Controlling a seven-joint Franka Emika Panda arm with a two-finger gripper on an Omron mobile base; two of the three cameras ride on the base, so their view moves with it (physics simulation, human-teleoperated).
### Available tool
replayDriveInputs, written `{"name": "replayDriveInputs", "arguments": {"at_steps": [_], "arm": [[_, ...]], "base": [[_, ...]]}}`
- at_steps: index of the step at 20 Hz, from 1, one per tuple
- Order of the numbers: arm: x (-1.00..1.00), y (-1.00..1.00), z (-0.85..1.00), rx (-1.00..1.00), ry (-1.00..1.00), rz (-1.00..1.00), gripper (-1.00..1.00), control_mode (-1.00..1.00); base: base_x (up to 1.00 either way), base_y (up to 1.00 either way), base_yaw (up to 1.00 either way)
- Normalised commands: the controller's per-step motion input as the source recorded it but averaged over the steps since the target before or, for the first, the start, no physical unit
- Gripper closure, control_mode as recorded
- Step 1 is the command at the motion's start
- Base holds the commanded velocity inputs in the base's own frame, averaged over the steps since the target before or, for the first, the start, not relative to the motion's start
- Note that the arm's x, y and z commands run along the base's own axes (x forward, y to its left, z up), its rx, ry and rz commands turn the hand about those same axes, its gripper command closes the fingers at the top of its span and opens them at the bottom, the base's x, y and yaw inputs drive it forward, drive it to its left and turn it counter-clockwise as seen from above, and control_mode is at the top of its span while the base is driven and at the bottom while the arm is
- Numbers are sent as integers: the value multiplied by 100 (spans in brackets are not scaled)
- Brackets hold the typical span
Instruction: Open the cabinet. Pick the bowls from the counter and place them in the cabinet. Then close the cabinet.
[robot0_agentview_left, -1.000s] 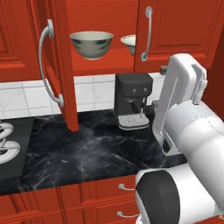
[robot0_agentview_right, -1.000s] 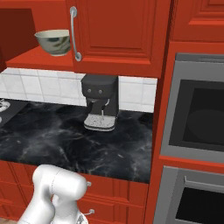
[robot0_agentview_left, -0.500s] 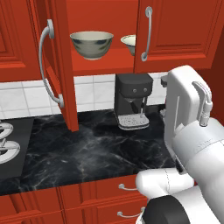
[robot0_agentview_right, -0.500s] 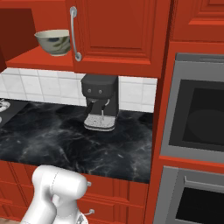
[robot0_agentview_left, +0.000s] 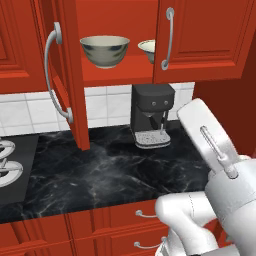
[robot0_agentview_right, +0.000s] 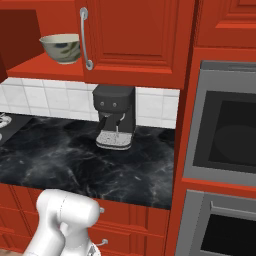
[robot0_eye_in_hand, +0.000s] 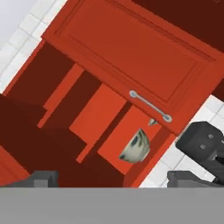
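While the cabinet (robot0_agentview_left: 200, 40) hangs above the counter (robot0_agentview_left: 100, 172) with its left door (robot0_agentview_left: 67, 75) swung outward and its right door (robot0_agentview_right: 135, 40) flat and closed, both bowls sit on the red shelf (robot0_agentview_left: 120, 70) inside. Seen from the left base view, the deeper bowl (robot0_agentview_left: 105, 50) with dark bluish marks stands upright near the front edge of the shelf, in the open left half; the second bowl (robot0_agentview_left: 147, 49) stands to its right and further back, partly hidden behind the edge of the closed door, but its pale cream rim can be seen. In the right base view the deeper bowl is seen just left of the closed door's long silver handle (robot0_agentview_right: 85, 38). A black coffee machine (robot0_agentview_left: 151, 115) stands on the counter against the white tiled wall (robot0_agentview_left: 30, 110), below the shelf, and a stove (robot0_agentview_left: 10, 167) lies at the counter's left end. An oven (robot0_agentview_right: 225, 140) is set into the tall red unit at the right. The gripper (robot0_eye_in_hand: 113, 179) points up at the cabinet from below — its two dark fingertips (robot0_eye_in_hand: 41, 178) stand wide apart at the bottom of the hand view, with nothing between them. The white arm (robot0_agentview_left: 220, 165) rises at the lower right of the left base view, well apart from the doors.
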Motion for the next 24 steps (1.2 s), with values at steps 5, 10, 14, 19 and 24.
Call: {"name": "replayDriveInputs", "arguments": {"at_steps": [5, 10, 14, 19, 24], "arm": [[-2, 10, -12, -29, 0, -24, -100, -100], [5, 22, -13, -29, 0, -18, -100, -100], [2, 24, -24, -24, 0, -14, -100, -100], [1, 8, -12, -18, 0, -13, -100, -100], [11, 3, -4, -10, 0, -8, -100, -100]], "base": [[0, 0, 0], [0, 0, 0], [0, 0, 0], [0, 0, 0], [0, 0, 0]]}}
